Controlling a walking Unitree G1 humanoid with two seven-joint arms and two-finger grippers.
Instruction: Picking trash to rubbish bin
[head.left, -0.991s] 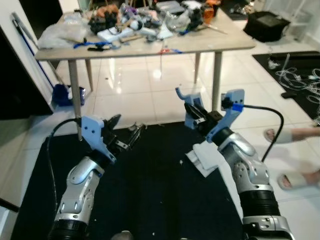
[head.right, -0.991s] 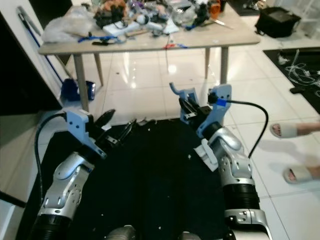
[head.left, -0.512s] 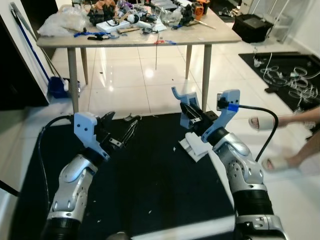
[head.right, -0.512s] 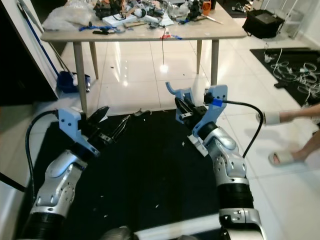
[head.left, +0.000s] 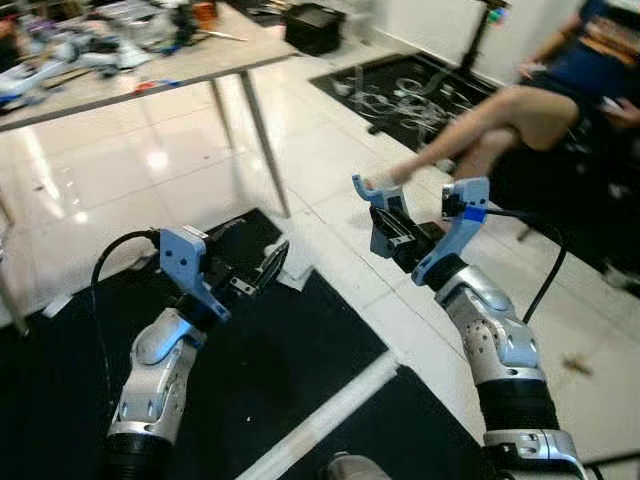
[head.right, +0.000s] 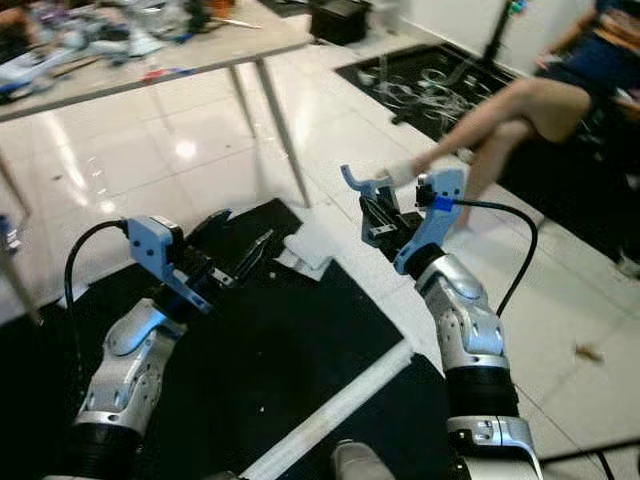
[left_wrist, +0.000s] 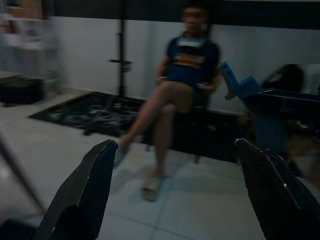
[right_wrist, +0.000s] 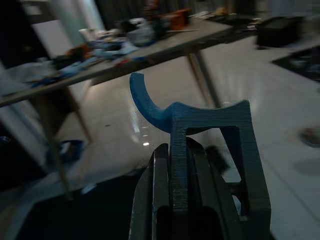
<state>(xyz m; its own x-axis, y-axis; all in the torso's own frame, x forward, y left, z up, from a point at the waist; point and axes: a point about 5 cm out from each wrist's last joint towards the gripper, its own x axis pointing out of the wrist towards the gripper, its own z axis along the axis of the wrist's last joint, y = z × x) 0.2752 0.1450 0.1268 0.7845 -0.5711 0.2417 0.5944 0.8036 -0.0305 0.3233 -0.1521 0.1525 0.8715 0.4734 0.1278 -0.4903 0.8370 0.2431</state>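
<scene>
- Worktop cut off by top-left edge; clutter on it too blurred to identify.
- Seated person cropped at upper right.
- White paper half hidden behind left tool.

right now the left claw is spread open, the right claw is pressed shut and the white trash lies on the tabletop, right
Not quite. The white trash lies on the floor at the edge of the black mat, not on the tabletop; the right eye view shows it. The left claw is spread open and the right claw is pressed shut.
</scene>
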